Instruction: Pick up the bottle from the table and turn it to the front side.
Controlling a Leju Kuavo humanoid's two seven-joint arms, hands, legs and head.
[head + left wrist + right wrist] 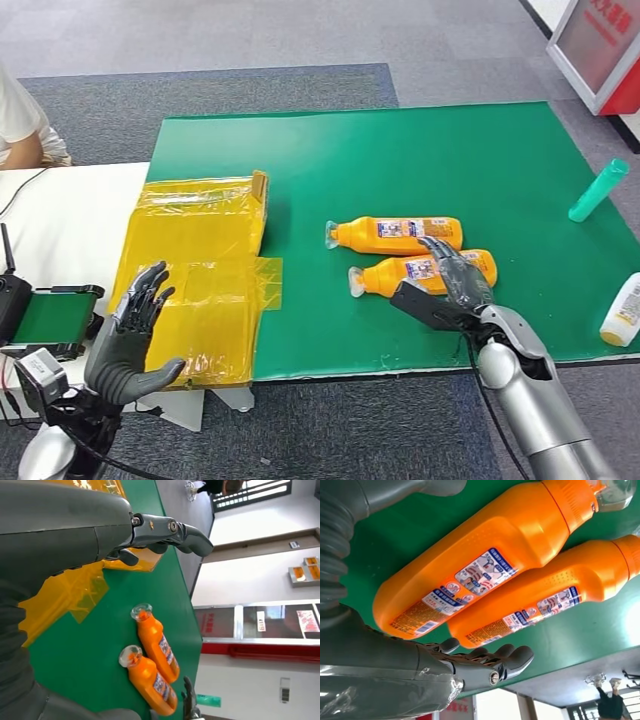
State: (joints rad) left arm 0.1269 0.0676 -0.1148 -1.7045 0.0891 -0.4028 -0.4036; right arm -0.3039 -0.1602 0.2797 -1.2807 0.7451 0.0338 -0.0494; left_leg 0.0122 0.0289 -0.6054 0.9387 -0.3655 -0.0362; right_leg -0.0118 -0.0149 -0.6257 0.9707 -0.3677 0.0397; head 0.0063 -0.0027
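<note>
I keep the left hand (130, 340) nearest the body, fingers spread and holding nothing, hovering over the yellow plastic sheet (200, 275) at the table's near-left. I judge this a parked position, clear of the work area.

The right hand (451, 285) is extended over the green mat (317, 160), fingers apart and arched above the nearer orange bottle (423, 272). In the right wrist view the fingers (490, 660) sit beside the bottle's base end, with green mat showing between thumb and bottle; I cannot tell whether any finger touches it. I see no grip, so I take the step in hand to be the approach to grasp.

Both orange bottles lie on their sides, parallel and touching, clear caps pointing toward the left hand. The farther orange bottle (396, 233) lies just beyond the nearer one. Because they lie touching, closing the fingers may nudge the second bottle.

Farther right, a white bottle (623, 312) lies at the mat's edge, and a teal bottle (598, 190) lies well apart beyond it.
</note>
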